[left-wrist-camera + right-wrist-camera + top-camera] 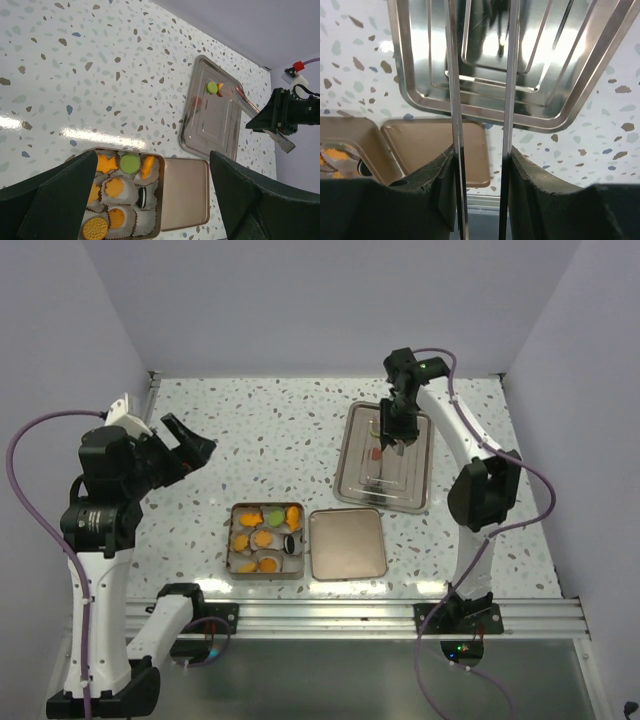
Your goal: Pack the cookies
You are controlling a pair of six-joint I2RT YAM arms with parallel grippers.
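Several cookies (pixel 114 188), mostly orange, plus one green (pixel 129 162) and one black, sit in white paper cups inside an open tin (pixel 232 540). A green cookie (pixel 212 87) and an orange-pink one (pixel 221 90) lie at the far end of the steel tray (pixel 187 135). My right gripper (pixel 481 155) hangs over this tray and is shut on metal tongs (pixel 245 102). The tongs' tips reach the orange-pink cookie; whether they pinch it I cannot tell. My left gripper (pixel 152 195) stands wide open and holds nothing, raised at the left above the tin.
The tin's lid (pixel 347 543) lies flat just right of the tin (pixel 161 200), near the table's front edge. The steel tray (pixel 347 475) sits at the back right. White walls close the table on three sides.
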